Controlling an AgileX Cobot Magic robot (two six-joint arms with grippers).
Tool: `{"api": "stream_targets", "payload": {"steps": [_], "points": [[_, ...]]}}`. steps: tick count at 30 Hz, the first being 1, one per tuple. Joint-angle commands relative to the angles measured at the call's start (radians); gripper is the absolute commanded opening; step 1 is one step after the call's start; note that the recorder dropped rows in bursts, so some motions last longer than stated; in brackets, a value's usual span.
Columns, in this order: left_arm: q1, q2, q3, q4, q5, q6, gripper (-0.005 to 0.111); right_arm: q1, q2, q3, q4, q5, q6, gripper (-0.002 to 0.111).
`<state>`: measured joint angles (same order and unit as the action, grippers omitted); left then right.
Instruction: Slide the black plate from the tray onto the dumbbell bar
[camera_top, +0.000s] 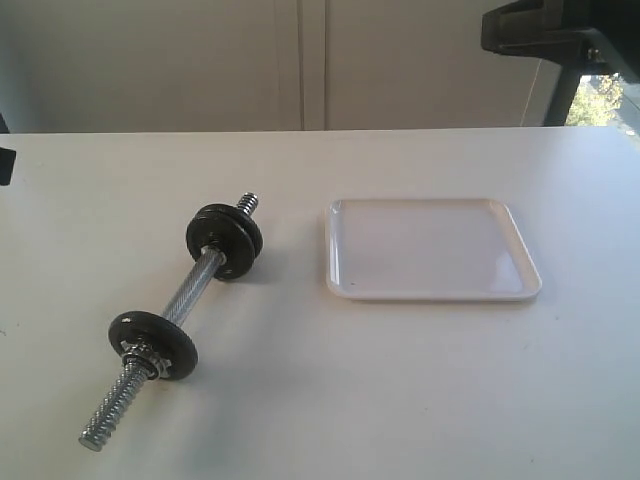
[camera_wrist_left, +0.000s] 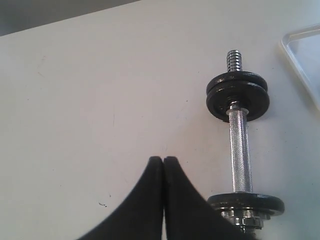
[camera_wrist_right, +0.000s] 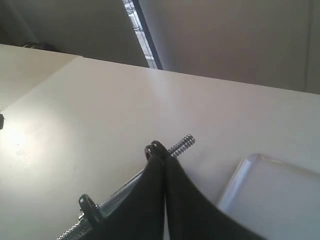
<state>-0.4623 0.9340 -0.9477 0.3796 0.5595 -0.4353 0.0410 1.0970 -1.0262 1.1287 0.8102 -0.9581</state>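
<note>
A shallow, glossy white plastic tray (camera_top: 430, 292) lies right of the desk's middle, toward the right edge, and holds nothing. The short chrome steel dumbbell bar (camera_top: 195, 285) lies on the white desk (camera_top: 400, 400) in its left half, slanting from near the near left corner toward the middle.

The small round matte-black iron plate (camera_top: 225, 242) sits threaded on the bar's far end, stacked flush with a second disc like it. A single black disc (camera_top: 153, 345) with a star-shaped chrome collar nut (camera_top: 140, 358) sits toward the near edge.

The slide looks done, so your job is a clean retreat. Lift straight up and away, because a nudged bar could roll and no nut shows outside the far pair.

Your left gripper (camera_wrist_left: 163, 160) is pressed together and empty, its tips high above the desk, well left of the bar. Your right gripper (camera_wrist_right: 159, 147) is likewise closed on nothing. The bar's threaded far end pokes out behind its tips, but they do not touch.
</note>
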Motion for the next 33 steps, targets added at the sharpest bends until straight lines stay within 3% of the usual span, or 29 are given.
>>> {"api": "stream_targets", "payload": {"steps": [1,8,10,12,18,20,27,33], "points": [[0.003,-0.010,0.004,0.002,0.011,-0.011,0.000,-0.003,-0.007,0.004,-0.006,0.002,0.003,0.000],[-0.005,-0.013,0.004,0.002,0.011,-0.011,0.000,-0.003,-0.007,0.004,-0.006,0.000,0.003,0.000],[0.019,-0.032,0.004,-0.001,0.008,-0.011,0.000,-0.003,-0.007,0.004,-0.006,-0.004,0.003,0.000],[0.073,-0.102,0.005,-0.001,0.012,-0.011,0.000,-0.003,-0.007,0.004,-0.006,-0.023,0.003,0.000],[0.336,-0.512,0.005,0.004,0.010,-0.011,0.000,-0.003,-0.007,0.004,-0.006,-0.031,0.003,0.000],[0.392,-0.625,0.005,0.004,0.010,-0.011,0.000,-0.003,-0.007,0.004,-0.006,-0.031,0.003,0.000],[0.481,-0.844,0.005,0.004,0.010,-0.011,0.000,-0.003,-0.007,0.004,-0.006,-0.031,0.003,0.000],[0.509,-0.926,0.005,0.004,0.010,-0.011,0.000,-0.003,-0.007,0.004,-0.006,-0.031,0.003,0.000]]}}
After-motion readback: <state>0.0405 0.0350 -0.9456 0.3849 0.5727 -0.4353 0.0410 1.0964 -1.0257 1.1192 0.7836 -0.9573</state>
